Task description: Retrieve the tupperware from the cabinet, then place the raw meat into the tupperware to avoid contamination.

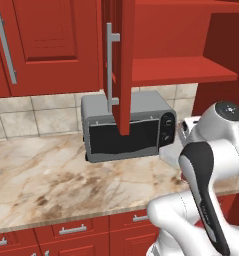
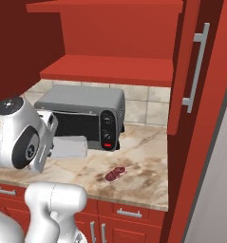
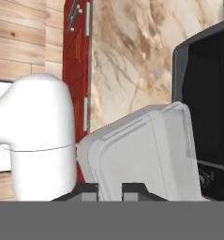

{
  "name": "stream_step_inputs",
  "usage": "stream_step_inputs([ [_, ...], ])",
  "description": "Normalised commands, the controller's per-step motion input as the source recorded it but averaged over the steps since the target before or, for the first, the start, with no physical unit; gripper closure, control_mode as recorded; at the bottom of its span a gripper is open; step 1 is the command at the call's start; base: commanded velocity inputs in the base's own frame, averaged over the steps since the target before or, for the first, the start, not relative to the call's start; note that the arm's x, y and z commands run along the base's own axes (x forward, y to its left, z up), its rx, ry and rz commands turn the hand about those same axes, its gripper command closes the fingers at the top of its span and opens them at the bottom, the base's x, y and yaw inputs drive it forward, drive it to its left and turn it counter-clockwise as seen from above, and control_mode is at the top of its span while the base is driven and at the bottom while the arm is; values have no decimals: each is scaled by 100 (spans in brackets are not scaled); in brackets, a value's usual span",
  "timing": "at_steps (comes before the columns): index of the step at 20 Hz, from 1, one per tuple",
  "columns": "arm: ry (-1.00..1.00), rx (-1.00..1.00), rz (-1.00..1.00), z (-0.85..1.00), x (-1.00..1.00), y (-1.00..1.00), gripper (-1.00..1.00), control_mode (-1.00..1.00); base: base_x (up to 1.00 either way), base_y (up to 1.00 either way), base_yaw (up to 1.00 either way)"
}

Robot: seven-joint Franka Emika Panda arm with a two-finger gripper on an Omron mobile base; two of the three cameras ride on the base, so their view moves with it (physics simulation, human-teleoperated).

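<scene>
My end effector clamps tupperware by edge; thin grip, could slip near toaster oven before reaching worktop.

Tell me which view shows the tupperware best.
The hand view: the tupperware looms close, its translucent rim and base plain above the fingers. The right base view shows its side by the toaster oven; the left base view shows just a pale sliver.

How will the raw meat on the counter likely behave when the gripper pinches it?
The raw meat looks small, flat and irregular, so probably light and unlikely to roll. Lying low on the marble counter, it may prove soft, and perhaps slippery between narrow fingers.
</scene>
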Motion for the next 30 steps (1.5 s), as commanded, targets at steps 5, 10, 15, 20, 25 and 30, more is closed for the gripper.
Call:
stream_step_inputs([
  [5, 2, 3, 2, -46, 36, 13, 100, -100, 0, 0, 0],
  [10, 1, 3, 1, -51, 41, 16, 100, -100, 0, 0, 0],
  [15, 1, 1, 0, -53, 38, 22, 100, -100, 0, 0, 0],
  [20, -3, 0, -1, -43, 34, 12, 100, -100, 0, 0, 0],
  [25, 0, 3, -5, -46, 29, 3, 100, -100, 0, 0, 0],
  [30, 1, 3, -7, -47, 29, 3, 100, -100, 0, 0, 0],
])
